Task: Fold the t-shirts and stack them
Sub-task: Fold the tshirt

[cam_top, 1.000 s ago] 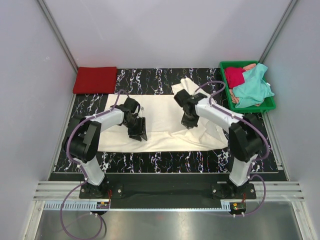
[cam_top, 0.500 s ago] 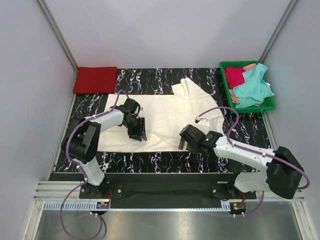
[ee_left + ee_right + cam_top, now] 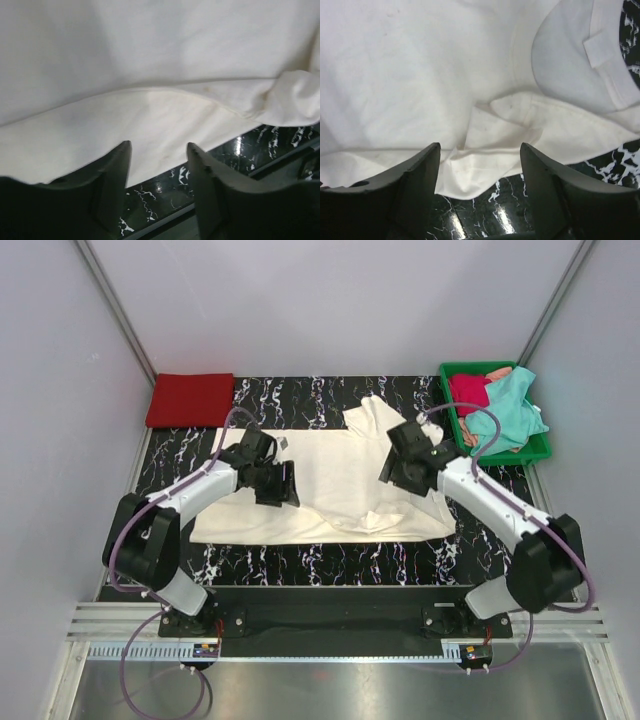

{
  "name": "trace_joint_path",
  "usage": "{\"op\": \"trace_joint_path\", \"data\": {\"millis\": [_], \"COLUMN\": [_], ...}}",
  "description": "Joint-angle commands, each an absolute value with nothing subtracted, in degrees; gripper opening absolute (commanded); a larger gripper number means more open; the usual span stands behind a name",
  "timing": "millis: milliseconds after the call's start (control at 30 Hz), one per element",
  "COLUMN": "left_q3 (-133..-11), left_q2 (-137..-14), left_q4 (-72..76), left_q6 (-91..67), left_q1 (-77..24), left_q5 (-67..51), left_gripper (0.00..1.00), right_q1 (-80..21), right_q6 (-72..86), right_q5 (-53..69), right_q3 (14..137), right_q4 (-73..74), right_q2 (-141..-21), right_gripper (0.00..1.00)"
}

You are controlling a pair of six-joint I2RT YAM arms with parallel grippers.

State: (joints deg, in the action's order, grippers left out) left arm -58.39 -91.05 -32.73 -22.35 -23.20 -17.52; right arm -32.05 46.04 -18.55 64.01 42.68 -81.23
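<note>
The cream-white t-shirt (image 3: 340,475) lies spread across the black marble table (image 3: 330,558), with its collar (image 3: 580,65) toward the right. My left gripper (image 3: 284,484) hovers low over the shirt's left part. It stands open (image 3: 157,160), and only the shirt's hem and bare table show between its fingers (image 3: 119,172). My right gripper (image 3: 392,470) is over the shirt's right part. It is open too (image 3: 480,162), above a rumpled folded corner of cloth (image 3: 485,160). A folded red t-shirt (image 3: 190,400) rests at the back left. Teal (image 3: 508,415) and crimson (image 3: 467,392) t-shirts lie crumpled in the tray.
The green plastic tray (image 3: 510,456) stands at the back right corner of the table. Grey walls close in both sides and the back. A metal rail (image 3: 330,620) runs along the near edge by the arm bases.
My right arm swung from the front edge back up over the shirt's right side near the collar, gripper open. The left gripper rose a little and opened slightly wider.
</note>
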Motion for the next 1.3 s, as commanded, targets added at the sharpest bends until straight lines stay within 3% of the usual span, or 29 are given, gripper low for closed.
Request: {"op": "trace_joint_path", "data": {"millis": [0, 33, 100, 200, 333, 400, 500, 1000, 1267], "left_q3": [-60.64, -61.43, -62.66, -63.19, -65.13, -63.82, -62.23, -49.93, -50.1], "left_q2": [-88.15, -88.68, -89.73, -92.01, -95.27, -94.49, -91.5, -73.57, -72.59], "left_q4": [-24.64, -23.22, -19.44, -11.97, -10.64, -8.97, -10.19, -14.24, -14.94], "left_q6": [-22.14, -22.06, -23.11, -25.83, -29.52, -29.62, -30.4, -34.98, -34.28], "left_q1": [-25.39, -26.27, -29.43, -33.65, -35.68, -35.77, -35.68, -35.6, -35.16], "left_q5": [-23.01, -24.25, -25.57, -26.11, -26.27, -29.26, -29.09, -20.31, -19.6], "left_gripper": [0.6, 0.63, 0.68, 0.68, 0.64, 0.64, 0.64, 0.62, 0.62], "right_q1": [-28.48, -27.69, -26.81, -25.31, -25.14, -25.05, -24.96, -24.61, -25.92], "right_q6": [33.33, 31.14, 30.76, 32.86, 30.34, 27.61, 22.69, 15.47, 19.16], "right_q5": [-6.35, -4.76, 1.53, 11.73, 24.42, 23.39, 22.67, 20.74, 29.17], "right_q3": [70.65, 72.67, 73.56, 72.69, 73.3, 72.6, 70.05, 72.86, 65.93], "right_q4": [47.63, 48.33, 48.43, 47.55, 45.88, 45.44, 41.93, 39.73, 38.5], "right_q2": [-86.82, -88.4, -88.77, -89.03, -92.02, -93.07, -95.26, -104.85, -98.1], "right_gripper": [0.69, 0.61, 0.54, 0.54, 0.62, 0.69, 0.71, 0.66, 0.53]}}
